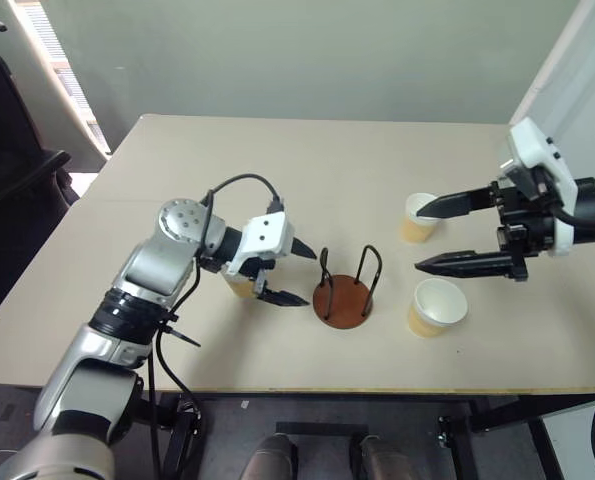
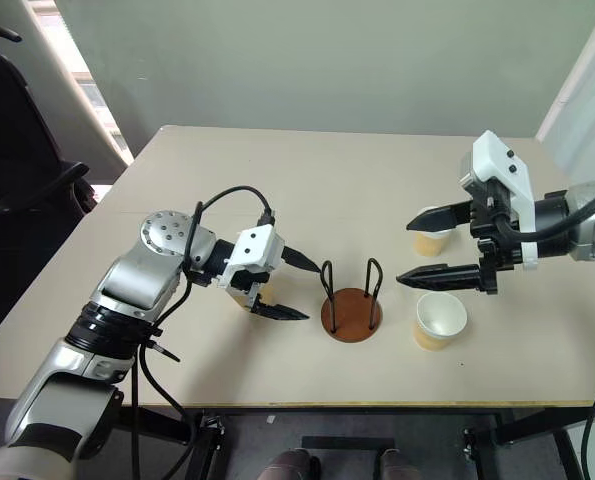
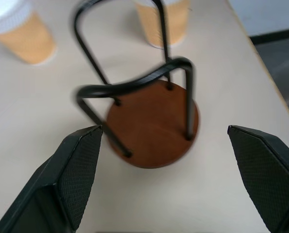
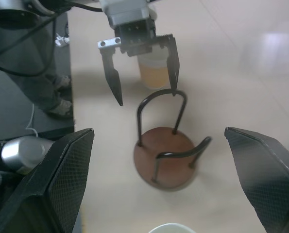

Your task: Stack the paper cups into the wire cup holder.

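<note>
Currently, your stock: holder (image 1: 344, 296) empty, mid-worktop (image 1: 277, 170). Cups: one (image 2: 248, 292) under your left pincer (image 1: 289, 272), two (image 1: 418, 217) (image 1: 436, 307) at your right pincer (image 1: 445, 235). Both pincers spread, pinching nothing, flanking the holder, likely so either can fetch a cup.

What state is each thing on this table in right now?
Reddish-brown wire cup holder: upright, empty.
Tan paper cup nearest the table's front edge: upright, free.
Tan paper cup farther back: upright, free.
Third tan paper cup: upright behind left gripper.
Left gripper: jaws open.
Right gripper: jaws open.
</note>
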Robot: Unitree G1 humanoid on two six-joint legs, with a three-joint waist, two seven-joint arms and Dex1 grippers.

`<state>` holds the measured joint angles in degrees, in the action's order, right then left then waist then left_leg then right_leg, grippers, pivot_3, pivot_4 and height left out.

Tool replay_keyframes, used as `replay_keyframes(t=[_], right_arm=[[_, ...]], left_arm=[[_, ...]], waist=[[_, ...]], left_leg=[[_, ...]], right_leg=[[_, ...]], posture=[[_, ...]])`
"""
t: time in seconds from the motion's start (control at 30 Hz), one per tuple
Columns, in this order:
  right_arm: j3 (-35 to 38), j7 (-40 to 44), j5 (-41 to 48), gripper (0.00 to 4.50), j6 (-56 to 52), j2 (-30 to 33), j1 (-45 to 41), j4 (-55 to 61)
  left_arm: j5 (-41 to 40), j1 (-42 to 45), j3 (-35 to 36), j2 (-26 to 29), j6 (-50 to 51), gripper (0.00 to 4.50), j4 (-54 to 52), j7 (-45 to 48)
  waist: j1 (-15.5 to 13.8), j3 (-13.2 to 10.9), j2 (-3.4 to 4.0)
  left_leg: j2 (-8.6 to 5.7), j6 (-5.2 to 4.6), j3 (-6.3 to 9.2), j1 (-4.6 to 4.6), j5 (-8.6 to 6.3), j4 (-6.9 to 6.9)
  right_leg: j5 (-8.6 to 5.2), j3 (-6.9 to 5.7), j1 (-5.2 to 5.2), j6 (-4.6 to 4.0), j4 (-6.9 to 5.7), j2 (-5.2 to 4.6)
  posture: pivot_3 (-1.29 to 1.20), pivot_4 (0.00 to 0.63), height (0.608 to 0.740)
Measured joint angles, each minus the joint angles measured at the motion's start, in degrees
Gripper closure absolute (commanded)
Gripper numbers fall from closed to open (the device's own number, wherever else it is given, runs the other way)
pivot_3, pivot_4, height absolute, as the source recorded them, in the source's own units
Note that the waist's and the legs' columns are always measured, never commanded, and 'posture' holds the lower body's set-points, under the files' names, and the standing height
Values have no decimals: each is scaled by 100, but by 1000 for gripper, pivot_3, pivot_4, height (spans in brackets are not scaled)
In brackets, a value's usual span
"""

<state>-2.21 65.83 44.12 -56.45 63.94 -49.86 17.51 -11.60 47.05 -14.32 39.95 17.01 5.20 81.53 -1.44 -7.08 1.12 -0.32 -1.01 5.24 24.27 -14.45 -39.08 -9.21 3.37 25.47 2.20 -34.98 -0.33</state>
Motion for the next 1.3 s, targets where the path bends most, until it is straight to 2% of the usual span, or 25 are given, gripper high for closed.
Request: replay_keyframes(t=[0.17, 0.37, 0.47, 0.67, 1.03, 1.17, 1.3], right_arm=[[-671, 105, -980, 0, 705, -368, -564, -904], [-1765, 403, -2757, 0, 2297, -1074, -1213, -2976], [-2060, 449, -3499, 0, 3077, -1467, -1561, -4181], [-2175, 457, -4498, 0, 4248, -2117, -2151, -5986], [-2343, 439, -5715, 0, 5373, -2594, -2359, -7633], [-2344, 332, -5950, 1182, 5536, -2771, -2432, -7921], [-2341, 283, -6036, 2686, 5613, -2900, -2521, -8052]], left_arm=[[-415, 25, 502, 212, 674, 66, -243, -181], [-734, 58, 1010, 520, 1195, 66, -279, -449], [-784, -3, 1134, 635, 1295, 66, -292, -592], [-857, -35, 1136, 628, 1379, 66, -310, -819], [-938, -87, 1135, 644, 1418, 66, -398, -923], [-940, -87, 1135, 652, 1410, 0, -398, -928], [-933, -87, 1135, 662, 1371, 0, -397, -925]], waist=[[40, 0, 1], [66, 0, 1], [74, 0, 3], [69, 0, 3], [68, 0, 3], [76, 0, 3], [76, 0, 3]], left_leg=[[3, 0, 1, -1, 0, 4], [6, 0, 5, 0, 0, 8], [5, 3, 5, 5, 2, 13], [6, 17, 7, 12, 10, 29], [6, 43, 8, 13, 20, 66], [7, 49, 8, 9, 21, 80], [8, 53, 9, 9, 23, 87]], right_leg=[[5, -2, 8, -8, -7, 1], [13, -6, 20, -20, -14, 1], [15, -5, 31, -22, -15, 1], [10, -7, 41, -30, -11, 1], [8, -7, 54, -40, -8, 0], [11, -8, 57, -47, -10, 0], [13, -11, 59, -51, -12, 0]], posture=[[0, 150, 740], [0, 150, 740], [0, 150, 740], [0, 150, 740], [0, 150, 740], [0, 150, 740], [0, 150, 740]])
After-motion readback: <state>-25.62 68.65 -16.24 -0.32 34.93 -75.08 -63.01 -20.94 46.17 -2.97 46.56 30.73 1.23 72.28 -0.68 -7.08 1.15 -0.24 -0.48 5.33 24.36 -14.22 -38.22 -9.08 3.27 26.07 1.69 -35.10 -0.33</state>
